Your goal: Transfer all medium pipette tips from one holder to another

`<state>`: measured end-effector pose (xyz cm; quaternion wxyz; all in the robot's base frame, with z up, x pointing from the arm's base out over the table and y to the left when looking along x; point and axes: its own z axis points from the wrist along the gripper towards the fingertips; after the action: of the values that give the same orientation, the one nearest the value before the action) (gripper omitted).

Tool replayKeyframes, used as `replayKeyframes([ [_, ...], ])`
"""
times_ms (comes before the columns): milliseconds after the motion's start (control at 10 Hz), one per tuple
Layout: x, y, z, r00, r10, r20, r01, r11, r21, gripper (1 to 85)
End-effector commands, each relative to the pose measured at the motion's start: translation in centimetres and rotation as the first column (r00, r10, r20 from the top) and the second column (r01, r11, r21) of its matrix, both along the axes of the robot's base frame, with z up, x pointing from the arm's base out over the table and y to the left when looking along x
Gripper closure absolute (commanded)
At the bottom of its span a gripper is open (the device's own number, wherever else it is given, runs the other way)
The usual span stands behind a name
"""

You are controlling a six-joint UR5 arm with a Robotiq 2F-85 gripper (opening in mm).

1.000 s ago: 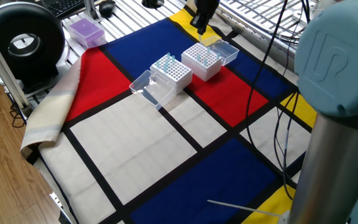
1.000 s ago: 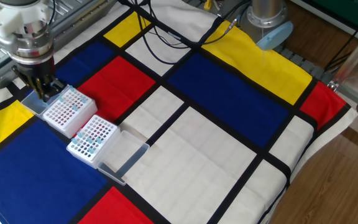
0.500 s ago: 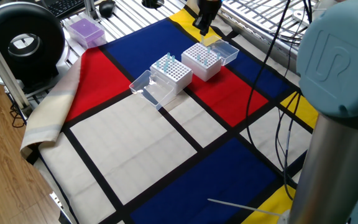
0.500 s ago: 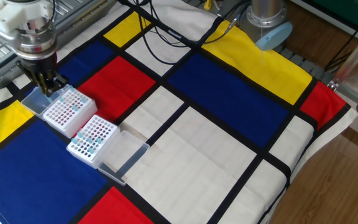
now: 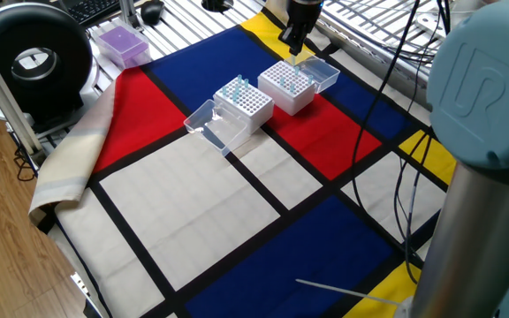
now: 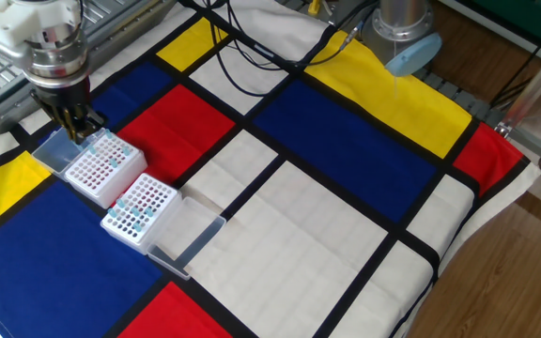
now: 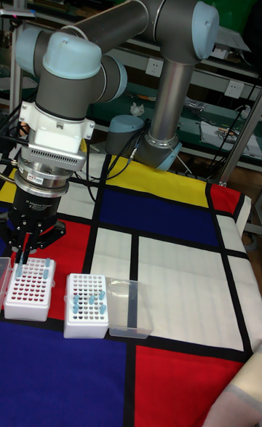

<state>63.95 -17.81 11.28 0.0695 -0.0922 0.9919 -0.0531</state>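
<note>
UR5 arm (image 7: 109, 41) has moved slightly sideways vs half a second ago; hand (image 6: 76, 130) now hangs just above the far white rack (image 6: 101, 166), fingers nearly together, can't tell if they pinch a tip. Medium pipette tips (image 7: 87, 300) stand in both racks, near rack (image 6: 139, 209) unmoved.

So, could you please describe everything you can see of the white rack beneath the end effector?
The white box-shaped plastic rack stands upright on the colour-blocked cloth, its top a grid of holes, a few holding pale blue translucent tips. Its clear hinged lid lies open beside it. The black end effector hovers above its edge; a second white rack stands alongside.
</note>
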Motion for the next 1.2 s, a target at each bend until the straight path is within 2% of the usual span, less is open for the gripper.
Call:
replayKeyframes([
  [0,0.0,0.5,0.1,1.0,-0.01,0.004,0.01,1.0,0.026,76.7],
  [300,0.3,0.7,0.1,1.0,-0.004,0.011,0.003,1.0,0.031,76.7],
  [1100,1.1,0.3,0.1,0.999,0.027,0.024,-0.027,1.0,0.009,76.7],
])
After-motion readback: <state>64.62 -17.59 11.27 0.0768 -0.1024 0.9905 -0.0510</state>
